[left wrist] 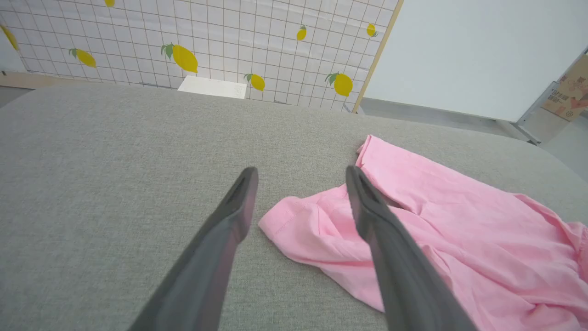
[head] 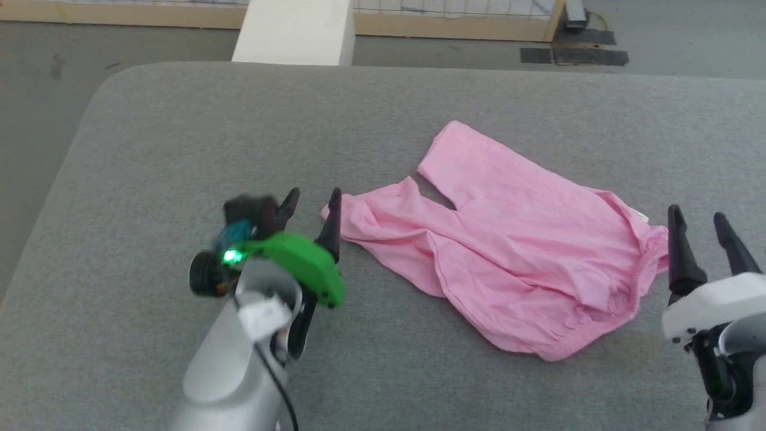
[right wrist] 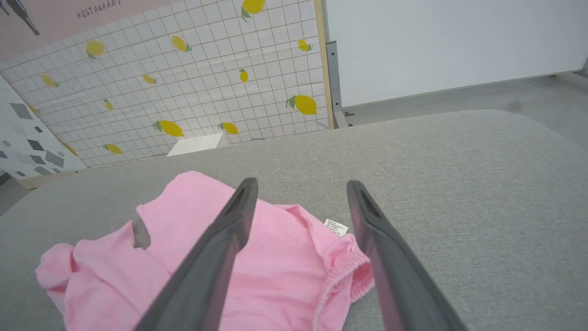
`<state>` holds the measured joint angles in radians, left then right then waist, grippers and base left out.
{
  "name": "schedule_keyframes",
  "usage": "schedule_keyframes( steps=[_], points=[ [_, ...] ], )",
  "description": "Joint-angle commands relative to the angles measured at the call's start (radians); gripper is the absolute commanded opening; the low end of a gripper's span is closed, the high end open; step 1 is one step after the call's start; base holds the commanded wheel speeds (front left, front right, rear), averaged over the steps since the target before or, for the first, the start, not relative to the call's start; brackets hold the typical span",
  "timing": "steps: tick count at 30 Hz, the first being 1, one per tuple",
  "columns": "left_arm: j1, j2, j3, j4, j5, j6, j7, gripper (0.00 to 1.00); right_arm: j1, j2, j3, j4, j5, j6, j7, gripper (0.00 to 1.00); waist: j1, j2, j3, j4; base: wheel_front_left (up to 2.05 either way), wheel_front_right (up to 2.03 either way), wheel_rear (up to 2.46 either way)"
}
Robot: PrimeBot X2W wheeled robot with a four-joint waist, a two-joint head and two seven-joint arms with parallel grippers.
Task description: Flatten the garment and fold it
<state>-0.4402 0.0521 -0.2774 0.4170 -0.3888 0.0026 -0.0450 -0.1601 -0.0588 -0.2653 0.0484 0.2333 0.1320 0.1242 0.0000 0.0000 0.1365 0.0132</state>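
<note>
Surface first: grey fabric-covered pad, wide, with room all round the work. Garment lay on it right of centre: pink, small trousers by the look. One leg ran toward the far edge and the other toward the left gripper, with the gathered waistband at the robot's right. It was not flat. The body was creased and the near leg was bunched, with folds across it.

Handling, my read: thin soft knit, near weightless, no stiffness. It would drape and sag from any pinch, and drag on the textured cover rather than slide. Nothing fragile. The elastic would stretch, so a pull there takes up slack before the cloth moves.

Left gripper: jaws wide and empty, with the near leg's cuff just beside one finger. Right gripper: jaws wide and empty, just beside the waistband; couldn't tell if it was touching.

Where to grip: cuff hem for the left, waistband edge for the right. Both are doubled, thicker edges. Pinch low, then draw the two apart to tension out the creases.

Label tag, white, stuck out at the waistband's far side. Too small to grip, and it likely marks the back.
</note>
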Motion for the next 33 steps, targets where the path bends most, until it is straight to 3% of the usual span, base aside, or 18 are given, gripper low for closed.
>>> schedule_keyframes(
  steps=[1,8,15,16,17,18,19,27,33],
  points=[
    [-0.05,-0.001,-0.006,0.037,0.005,0.009,0.049,1.0,0.021,0.005,0.007,-0.012,0.005,-0.001,-0.006,1.0,0.0,0.0,0.009,-0.03,0.0,0.0,0.0],
    [-0.226,0.004,-0.037,0.237,-0.001,0.06,0.384,1.0,0.053,0.008,0.049,-0.02,0.041,-0.001,-0.004,1.0,0.0,0.0,0.04,-0.097,0.0,0.0,0.0],
    [-0.271,0.012,-0.05,0.329,-0.002,0.089,0.503,1.0,0.052,0.008,0.048,-0.014,0.046,-0.001,-0.011,1.0,0.0,0.0,0.067,-0.126,0.0,0.0,0.0],
    [-0.275,0.013,-0.047,0.333,-0.003,0.093,0.498,0.87,0.051,0.008,0.045,-0.013,0.044,-0.001,-0.013,1.0,0.0,0.0,0.07,-0.126,0.0,0.0,0.0],
    [-0.276,0.013,-0.043,0.336,-0.008,0.095,0.491,0.42,0.051,0.008,0.043,-0.013,0.044,-0.001,-0.014,1.0,0.0,0.0,0.071,-0.125,0.0,0.0,0.0],
    [-0.276,0.013,-0.042,0.34,-0.011,0.092,0.487,0.08,0.051,0.008,0.039,-0.014,0.042,-0.001,-0.015,1.0,0.0,0.0,0.073,-0.122,0.0,0.0,0.0],
    [-0.276,0.012,-0.04,0.341,-0.017,0.088,0.481,0.0,0.051,0.008,0.037,-0.014,0.041,-0.001,-0.016,1.0,0.0,0.0,0.074,-0.119,0.0,0.0,0.0],
    [-0.251,0.002,0.03,0.258,-0.154,0.033,0.339,0.0,0.053,0.008,0.031,-0.013,0.02,-0.001,-0.01,1.0,0.0,0.0,0.04,-0.042,0.0,0.0,0.0],
    [-0.085,0.006,0.093,0.159,-0.226,0.06,0.265,0.0,0.076,0.008,0.053,-0.01,0.026,-0.001,0.0,1.0,0.0,0.0,-0.004,0.023,0.0,0.0,0.0]
  ],
)
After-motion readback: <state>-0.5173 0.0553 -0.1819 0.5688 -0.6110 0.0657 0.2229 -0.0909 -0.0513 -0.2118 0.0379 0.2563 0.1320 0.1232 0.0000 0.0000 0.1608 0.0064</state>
